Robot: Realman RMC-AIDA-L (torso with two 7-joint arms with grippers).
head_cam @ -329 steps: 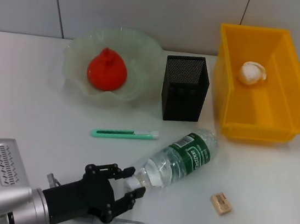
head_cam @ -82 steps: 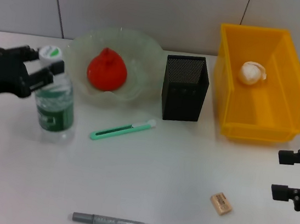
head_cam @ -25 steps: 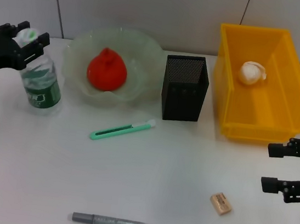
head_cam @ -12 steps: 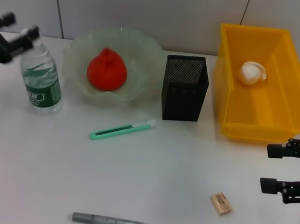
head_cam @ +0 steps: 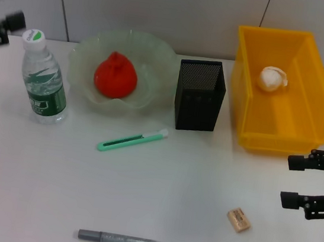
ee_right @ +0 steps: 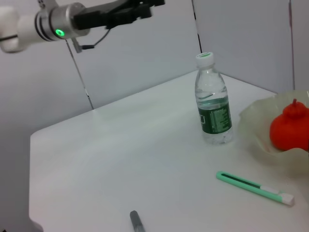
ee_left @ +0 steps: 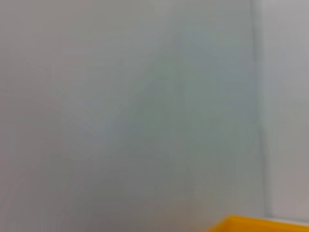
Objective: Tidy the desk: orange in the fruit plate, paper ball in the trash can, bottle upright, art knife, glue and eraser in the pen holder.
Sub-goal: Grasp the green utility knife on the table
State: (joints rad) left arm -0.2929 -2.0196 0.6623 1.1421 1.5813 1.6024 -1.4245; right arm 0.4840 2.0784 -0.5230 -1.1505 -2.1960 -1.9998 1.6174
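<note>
Bottle [head_cam: 43, 78] upright on desk [head_cam: 157, 204], left gripper [head_cam: 0, 13] clear above, fingers seemingly apart, right gripper [head_cam: 297, 182] fingers apart near eraser [head_cam: 238, 219]

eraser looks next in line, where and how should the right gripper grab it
Take the eraser across its short sides, coming straight down from above: it is a small block lying flat on the desk, askew to the edge, so turn the wrist to match. The right gripper hovers open just beside it.

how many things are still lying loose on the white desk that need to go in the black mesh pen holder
3: the mint-green art knife before the pen holder, the grey-silver glue stick at the near edge, the tan eraser by the right gripper.
</note>
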